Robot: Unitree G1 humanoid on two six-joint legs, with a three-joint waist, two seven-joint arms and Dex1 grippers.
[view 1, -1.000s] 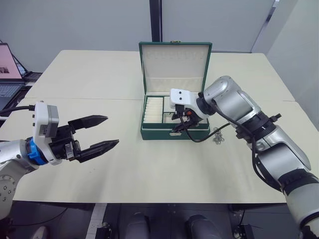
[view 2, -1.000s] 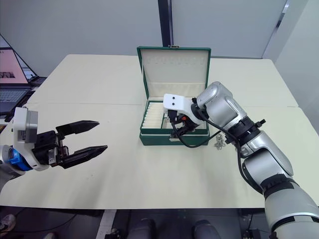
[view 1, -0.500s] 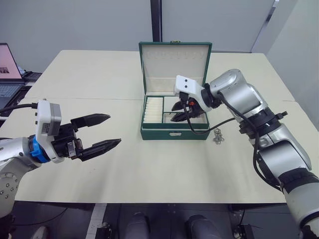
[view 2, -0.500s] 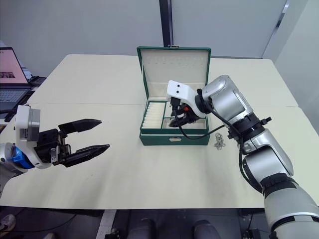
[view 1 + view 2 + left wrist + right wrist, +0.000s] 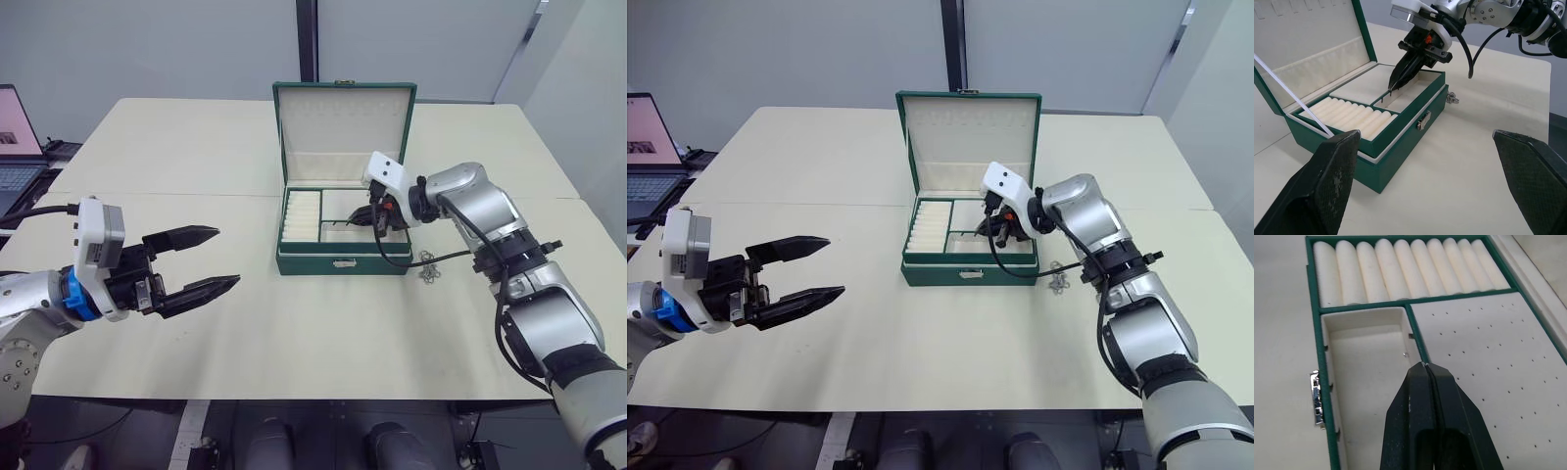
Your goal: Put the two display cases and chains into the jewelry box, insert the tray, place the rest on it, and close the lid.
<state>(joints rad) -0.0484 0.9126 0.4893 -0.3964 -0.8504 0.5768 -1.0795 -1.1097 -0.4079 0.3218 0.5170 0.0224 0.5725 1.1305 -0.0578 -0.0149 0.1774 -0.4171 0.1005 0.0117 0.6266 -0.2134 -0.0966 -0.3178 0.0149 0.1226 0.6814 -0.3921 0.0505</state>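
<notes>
cream table [image 5: 294, 323], jewelry box [image 5: 343, 257] open w/ tray [image 5: 1352, 120] seated. right gripper [image 5: 1426, 369] pressed together, holding nothing, above the tray's small compartment; left gripper [image 5: 201, 262] spread wide. next: fetch chain [image 5: 428, 268] beside the box, pinch the bunch low & drop it in gently.

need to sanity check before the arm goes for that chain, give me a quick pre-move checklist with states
1. The lid stands upright and open: ok.
2. The tray sits in the jewelry box: ok.
3. The right gripper is shut with nothing visible between its fingers, above the tray's small compartment: ok.
4. The chain lies on the table right of the box, not yet on the tray: not ok.
5. The left gripper is open and well away from the box: ok.
6. Display cases under the tray: cannot tell.
</notes>
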